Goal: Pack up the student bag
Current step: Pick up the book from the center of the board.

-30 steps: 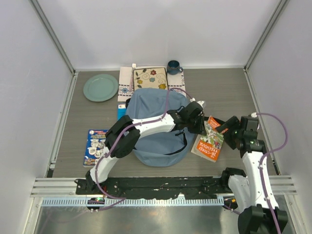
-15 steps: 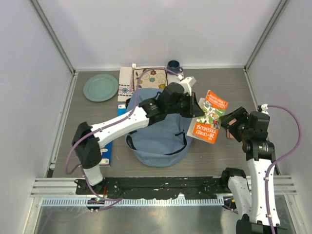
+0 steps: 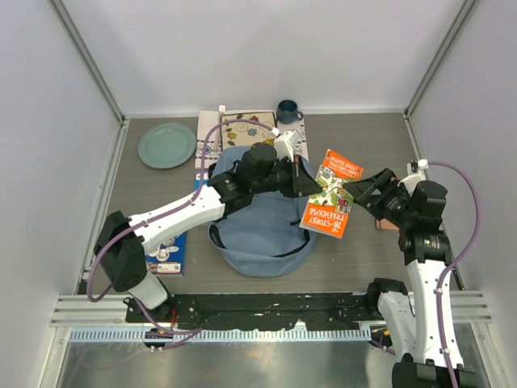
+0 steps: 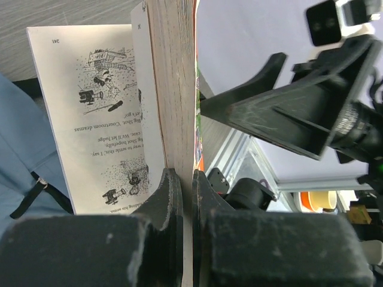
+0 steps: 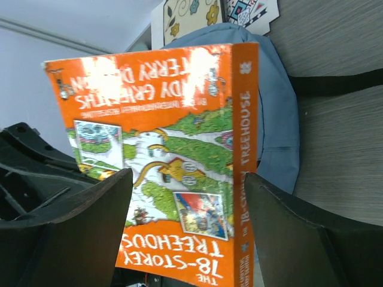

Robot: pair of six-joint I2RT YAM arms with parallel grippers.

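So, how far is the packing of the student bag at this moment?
Done: the orange book is off the table. In hand: the left fingers clamp it, raised at the right edge of the student bag; the right fingers stand open on either side of it. Left: getting it inside, and the blue book lying on the table.

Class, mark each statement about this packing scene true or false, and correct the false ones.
1. The left gripper is clamped on the orange book. True.
2. The right gripper is shut. False: its fingers are spread wide on either side of the book.
3. The green plate lies on the student bag. False: it lies on the table, apart from the bag.
4. The blue mug stands at the table's far edge. True.
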